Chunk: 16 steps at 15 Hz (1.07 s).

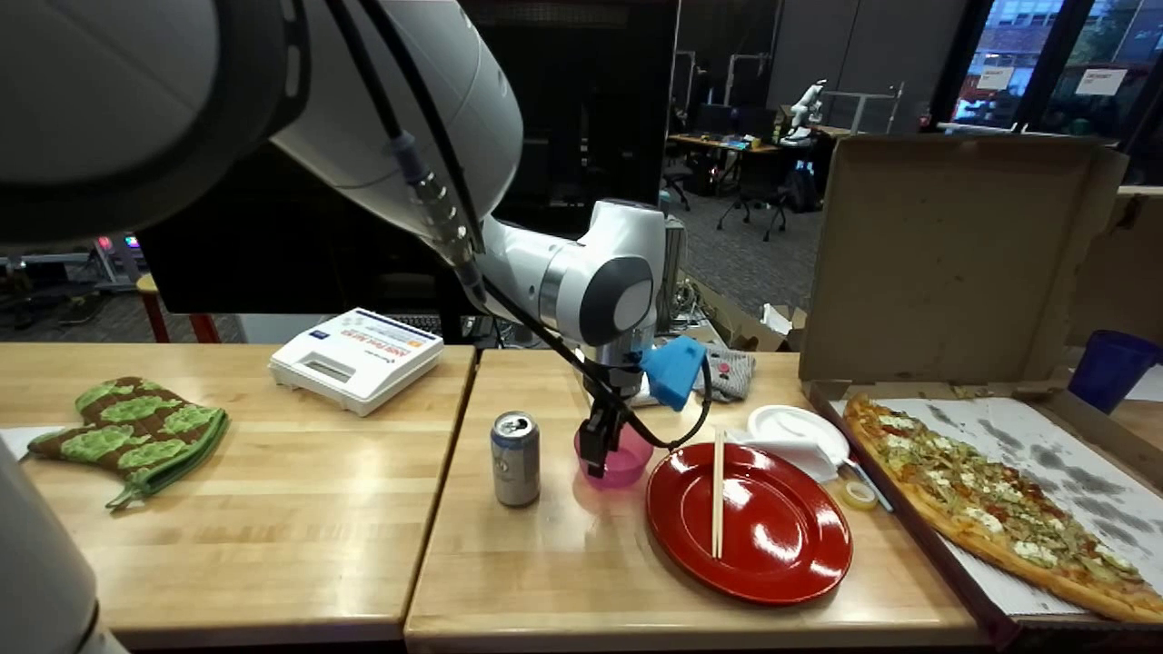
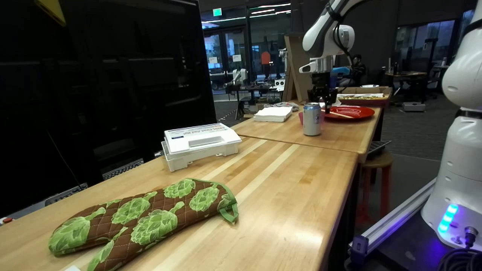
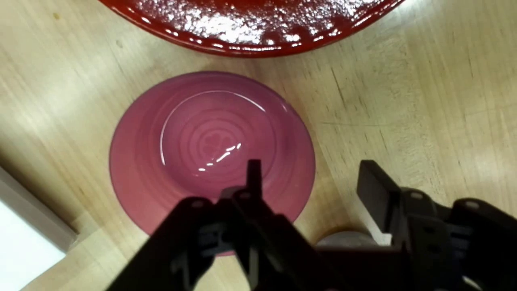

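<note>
My gripper [image 3: 311,178] is open and holds nothing. In the wrist view one finger is over the inside of the pink bowl [image 3: 218,121] and the other is outside its rim, above the table. In the exterior views the gripper [image 1: 595,454] [image 2: 323,99] points down at the bowl [image 1: 629,459] [image 2: 301,118]; whether it touches the rim I cannot tell. A silver-blue can [image 1: 516,468] [image 2: 311,122] stands upright beside the bowl; its edge [image 3: 345,239] shows partly behind the gripper. A red plate [image 1: 772,527] [image 3: 246,50] lies close by, with chopsticks [image 1: 717,509] across it.
An open pizza box [image 1: 954,272] with pizza [image 1: 990,500] stands beside the plate. A white plate [image 1: 804,422], napkin and tape roll [image 1: 859,495] lie between. A white stack [image 2: 273,114] is behind the bowl. A white case [image 1: 359,359] and oven mitt [image 1: 136,431] are on the adjoining table.
</note>
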Tool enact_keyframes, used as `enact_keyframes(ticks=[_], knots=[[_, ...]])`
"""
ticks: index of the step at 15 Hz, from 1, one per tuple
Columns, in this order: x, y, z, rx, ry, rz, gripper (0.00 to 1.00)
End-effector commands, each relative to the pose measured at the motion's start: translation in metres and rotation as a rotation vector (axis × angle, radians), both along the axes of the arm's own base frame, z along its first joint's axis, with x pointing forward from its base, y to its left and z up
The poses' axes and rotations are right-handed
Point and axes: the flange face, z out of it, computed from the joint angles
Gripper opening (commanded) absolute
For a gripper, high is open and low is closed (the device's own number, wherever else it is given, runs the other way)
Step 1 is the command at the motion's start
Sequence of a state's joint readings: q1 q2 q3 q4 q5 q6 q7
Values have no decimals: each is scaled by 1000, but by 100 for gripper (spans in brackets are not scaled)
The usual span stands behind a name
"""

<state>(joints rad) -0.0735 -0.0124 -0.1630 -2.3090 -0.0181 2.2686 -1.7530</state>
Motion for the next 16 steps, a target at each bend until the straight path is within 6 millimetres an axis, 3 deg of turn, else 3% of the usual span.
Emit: enact_keyframes(ticks=[1, 3, 8, 12, 16], knots=[[-16, -2, 30, 11, -51, 16, 93], [-25, -8, 50, 19, -89, -11, 100], [-39, -40, 89, 116, -127, -203, 100], [-40, -55, 81, 249, -57, -361, 100], [-42, -54, 72, 293, -53, -362, 100]])
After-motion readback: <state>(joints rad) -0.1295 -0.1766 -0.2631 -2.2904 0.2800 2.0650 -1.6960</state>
